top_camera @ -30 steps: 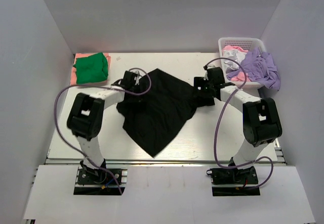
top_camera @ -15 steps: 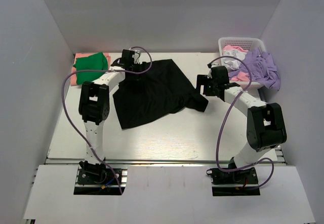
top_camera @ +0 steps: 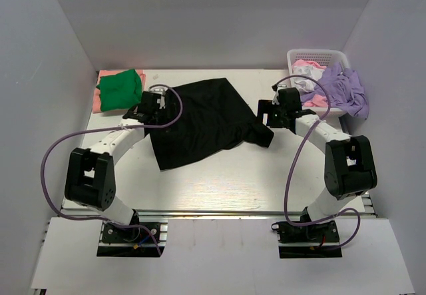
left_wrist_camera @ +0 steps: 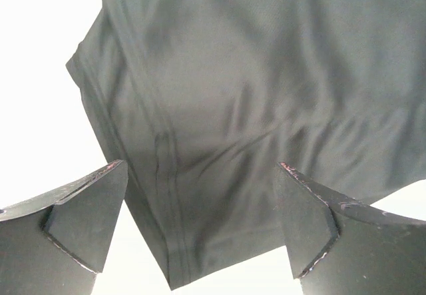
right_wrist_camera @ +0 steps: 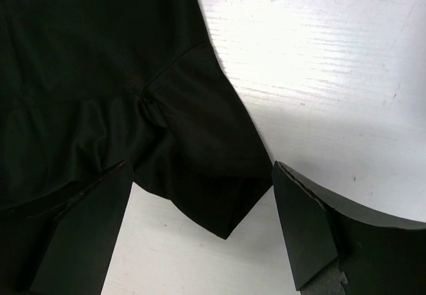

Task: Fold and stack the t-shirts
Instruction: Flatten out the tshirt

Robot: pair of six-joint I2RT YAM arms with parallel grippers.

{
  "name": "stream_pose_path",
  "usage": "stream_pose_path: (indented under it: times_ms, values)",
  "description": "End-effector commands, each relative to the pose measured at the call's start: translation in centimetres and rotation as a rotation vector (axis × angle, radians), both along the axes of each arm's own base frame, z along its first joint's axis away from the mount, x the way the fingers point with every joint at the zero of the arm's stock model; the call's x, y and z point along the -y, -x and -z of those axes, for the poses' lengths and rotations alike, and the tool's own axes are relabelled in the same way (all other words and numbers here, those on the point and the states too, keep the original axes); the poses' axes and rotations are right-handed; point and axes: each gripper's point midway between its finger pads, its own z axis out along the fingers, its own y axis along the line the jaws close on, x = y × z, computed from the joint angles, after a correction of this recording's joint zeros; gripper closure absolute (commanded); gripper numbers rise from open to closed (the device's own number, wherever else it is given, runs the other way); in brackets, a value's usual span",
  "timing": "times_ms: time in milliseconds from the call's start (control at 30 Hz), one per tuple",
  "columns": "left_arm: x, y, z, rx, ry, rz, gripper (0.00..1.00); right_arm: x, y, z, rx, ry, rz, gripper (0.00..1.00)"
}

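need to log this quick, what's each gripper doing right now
Left gripper: open, holding nothing, above the black t-shirt.
Right gripper: open, holding nothing, also above it.

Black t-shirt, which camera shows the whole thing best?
The top external view: the black t-shirt lies there almost whole on the table. The left wrist view shows only a broad part of it, the right wrist view only one sleeve and part of the body.
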Motion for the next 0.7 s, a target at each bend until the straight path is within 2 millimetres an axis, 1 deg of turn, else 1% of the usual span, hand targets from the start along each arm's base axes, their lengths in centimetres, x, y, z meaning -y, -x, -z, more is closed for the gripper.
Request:
stream_pose_path:
  times_ms: [0, 33, 67, 133, 167, 200, 333, 367, 400, 433, 467, 500, 533, 567, 600, 633, 667]
  values:
    - [0.3, 1.8, 2.0, -0.054, 0.045, -0.019, 0.0, -0.4, 0.8, -0.6, -0.014, -0.024, -0.014, 0.1]
    - [0.2, 2.0, 2.4, -0.063, 0.043, -0.019, 0.0, -0.3, 1.0, -0.5, -0.023, -0.023, -0.015, 0.1]
    - [0.3, 1.9, 2.7, -0.066, 0.042, -0.02, 0.0, -0.3, 1.0, -0.5, -0.024, -0.02, -0.011, 0.1]
    - [0.2, 2.2, 4.2, -0.088, 0.036, -0.02, 0.0, 0.0, 1.1, -0.7, -0.017, -0.012, -0.002, 0.1]
    - [0.3, 2.0, 4.0, -0.078, 0.039, -0.02, 0.02, 0.1, 1.1, -0.7, -0.015, -0.009, 0.002, 0.1]
    - [0.3, 1.9, 4.9, -0.094, 0.034, -0.02, 0.03, 0.1, 1.1, -0.9, -0.011, -0.014, 0.0, 0.1]
    - [0.5, 1.1, 5.6, -0.093, 0.035, -0.02, 0.13, -0.1, 1.4, -0.9, -0.017, -0.018, -0.009, 0.1]
    - [0.5, 1.0, 6.1, -0.099, 0.033, -0.021, 0.15, 0.1, 1.3, -0.8, -0.017, -0.011, -0.005, 0.1]
    - [0.5, 1.0, 6.1, -0.099, 0.033, -0.021, 0.15, 0.1, 1.3, -0.9, -0.015, -0.011, -0.004, 0.1]
    - [0.5, 1.1, 6.6, -0.112, 0.029, -0.021, 0.15, 0.4, 1.5, -0.6, -0.023, -0.004, 0.004, 0.1]
    - [0.4, 1.3, 6.7, -0.121, 0.027, -0.021, 0.16, 0.3, 1.5, -0.8, -0.018, -0.005, 0.001, 0.1]
    - [0.3, 1.1, 6.9, -0.122, 0.015, -0.03, 0.16, 0.3, 1.5, -0.7, -0.019, -0.002, 0.002, 0.1]
    - [0.0, 1.4, 7.1, -0.135, 0.001, -0.038, 0.18, 0.4, 1.5, -0.8, -0.016, 0.002, 0.004, 0.1]
    - [-0.1, 1.6, 7.2, -0.144, -0.001, -0.038, 0.18, 0.5, 1.4, -0.7, -0.017, 0.003, 0.004, 0.1]
    - [-0.1, 1.5, 6.9, -0.136, 0.001, -0.038, 0.18, 0.5, 1.4, -0.8, -0.014, 0.006, 0.004, 0.1]
    - [-0.2, 1.8, 7.2, -0.144, -0.001, -0.038, 0.18, 0.4, 1.4, -0.8, -0.013, 0.001, 0.004, 0.1]
    - [-0.2, 2.0, 6.9, -0.139, 0.0, -0.038, 0.18, 0.4, 1.5, -0.7, -0.018, 0.001, 0.003, 0.1]
